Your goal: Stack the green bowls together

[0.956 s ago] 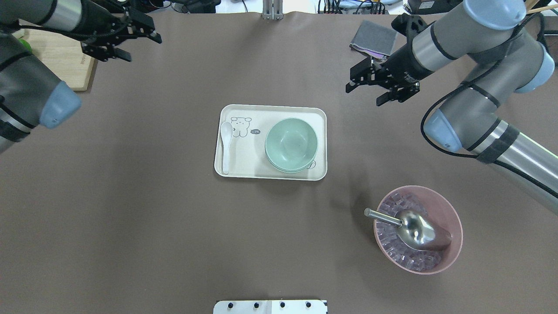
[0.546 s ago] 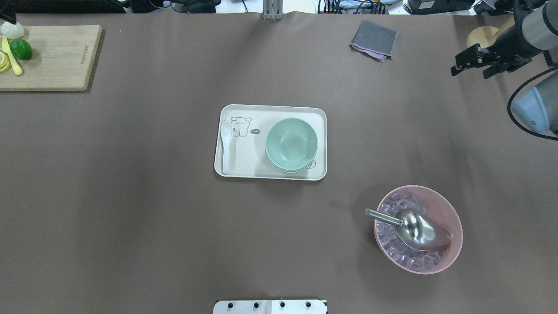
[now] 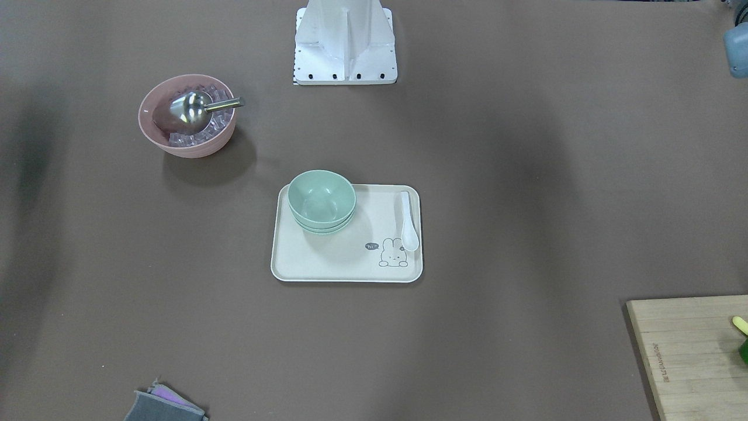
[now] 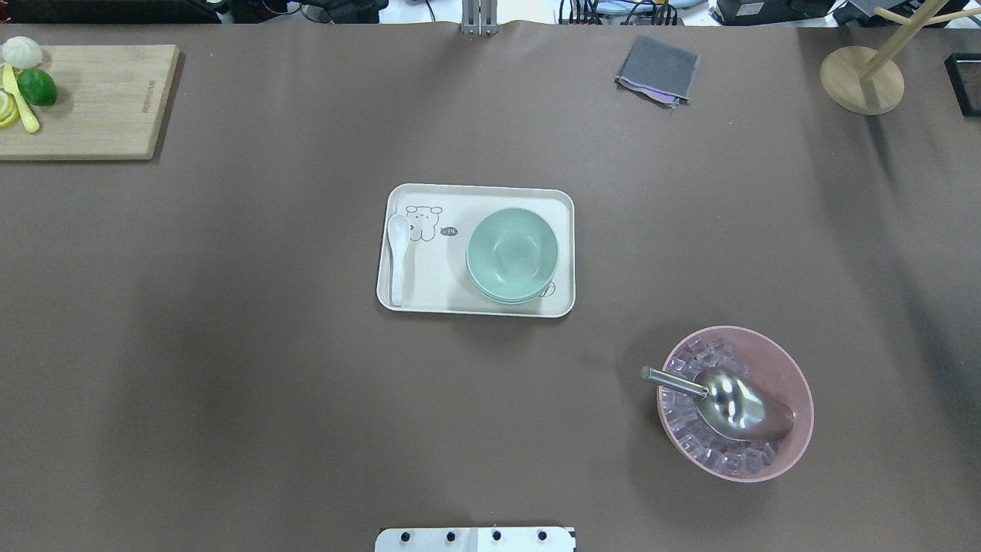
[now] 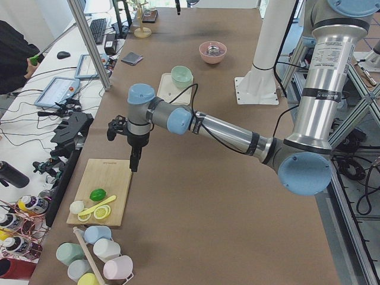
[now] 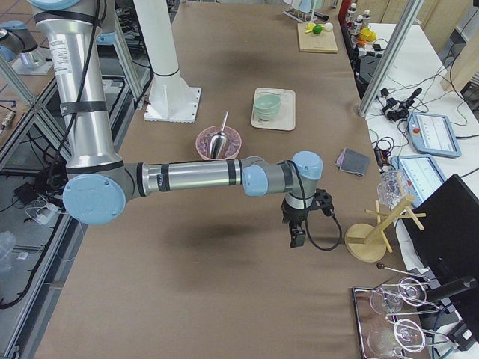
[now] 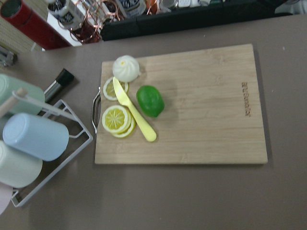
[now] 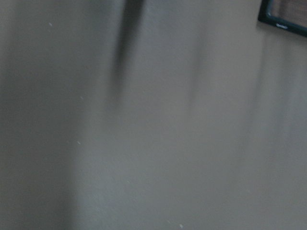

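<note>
The green bowls (image 4: 512,253) sit nested in one stack on the right part of a cream tray (image 4: 429,295) at the table's middle; they also show in the front view (image 3: 321,202). A white spoon (image 4: 397,257) lies on the tray's left side. My left gripper (image 5: 135,161) shows only in the exterior left view, hanging over the wooden cutting board, far from the bowls. My right gripper (image 6: 297,238) shows in the exterior right view, near the wooden stand, and at the top edge of the exterior left view. Both are open.
A pink bowl (image 4: 805,395) of ice cubes with a metal scoop (image 4: 728,402) stands front right. A cutting board (image 4: 100,100) with lime and lemon is back left. A grey cloth (image 4: 657,69) and a wooden stand (image 4: 851,80) are at the back right.
Both arms have swung outward and left the overhead view, the left one to the left, the right one to the right. The bowls and tray have not moved.
</note>
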